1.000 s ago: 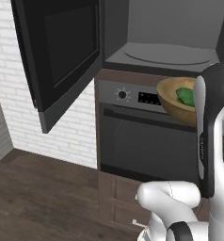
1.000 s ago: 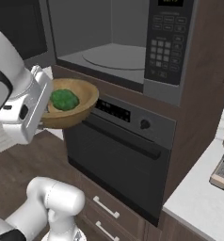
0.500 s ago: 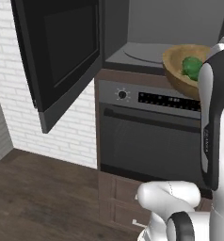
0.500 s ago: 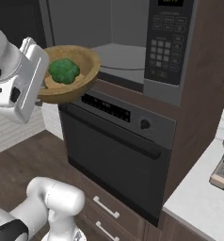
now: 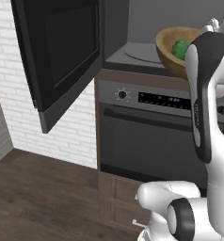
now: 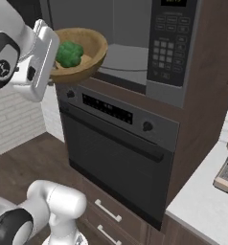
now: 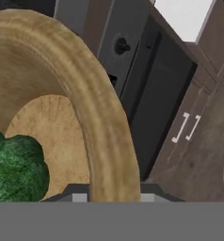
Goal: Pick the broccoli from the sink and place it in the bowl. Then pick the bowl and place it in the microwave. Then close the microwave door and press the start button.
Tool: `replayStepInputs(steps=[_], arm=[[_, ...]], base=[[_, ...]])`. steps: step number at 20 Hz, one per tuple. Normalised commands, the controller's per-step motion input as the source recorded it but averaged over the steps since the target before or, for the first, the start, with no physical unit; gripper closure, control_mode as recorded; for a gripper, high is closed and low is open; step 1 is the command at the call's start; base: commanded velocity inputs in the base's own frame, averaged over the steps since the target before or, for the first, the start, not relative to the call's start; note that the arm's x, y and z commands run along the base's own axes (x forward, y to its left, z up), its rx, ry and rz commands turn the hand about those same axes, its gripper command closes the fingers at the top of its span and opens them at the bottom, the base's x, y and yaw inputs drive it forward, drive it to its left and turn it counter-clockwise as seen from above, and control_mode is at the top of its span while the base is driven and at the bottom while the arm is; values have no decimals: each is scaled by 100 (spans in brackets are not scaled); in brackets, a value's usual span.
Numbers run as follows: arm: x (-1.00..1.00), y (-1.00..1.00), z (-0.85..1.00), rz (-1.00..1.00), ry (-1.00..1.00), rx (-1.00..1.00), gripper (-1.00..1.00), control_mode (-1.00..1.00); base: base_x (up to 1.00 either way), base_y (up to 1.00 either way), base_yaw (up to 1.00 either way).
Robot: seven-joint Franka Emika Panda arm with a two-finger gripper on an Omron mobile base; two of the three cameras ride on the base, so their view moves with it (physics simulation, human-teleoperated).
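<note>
The fingers (image 7: 107, 197) are clamped on the rim of the bowl (image 7: 102, 122), right at the bottom of the hand view, where the wooden wall runs down between them. The broccoli (image 7: 15, 167) sits inside the bowl, low against the inner side.

From the right base view you get the side-on look: bowl (image 6: 80, 55) held up in the air at the mouth of the microwave (image 6: 135, 52), tilted a bit, broccoli (image 6: 69, 53) showing over the rim. That view also has the keypad (image 6: 166, 52) on the microwave's right, but the button markings are too small to read. There's a pale worktop (image 6: 202, 206) at the lower right with some appliance on it.

The left base view gives you what the others don't: the microwave door (image 5: 60, 61) swung wide open to the left, black window and all. Bowl (image 5: 172, 49) and broccoli (image 5: 180, 48) peek out beside the arm, over the turntable plate (image 5: 142, 52).

The oven (image 5: 147, 136) below has a knob and a dark display strip; nothing legible there either.
</note>
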Motion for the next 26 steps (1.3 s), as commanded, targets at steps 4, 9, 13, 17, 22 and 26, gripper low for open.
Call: replayStepInputs(steps=[4, 9, 13, 17, 22, 26], arm=[[93, -4, 0, 0, 0, 0, 100, -100], [88, -21, 0, 0, 0, 0, 100, -100], [82, -32, 0, 0, 3, 2, 100, -100], [84, -31, 2, 0, 13, 5, 100, -100], [84, -28, 0, 0, 8, 3, 100, -100], [76, -27, 0, 0, 6, 3, 100, -100]], base=[[0, 0, 0], [0, 0, 0], [0, 0, 0], [0, 0, 0], [0, 0, 0], [0, 0, 0]])
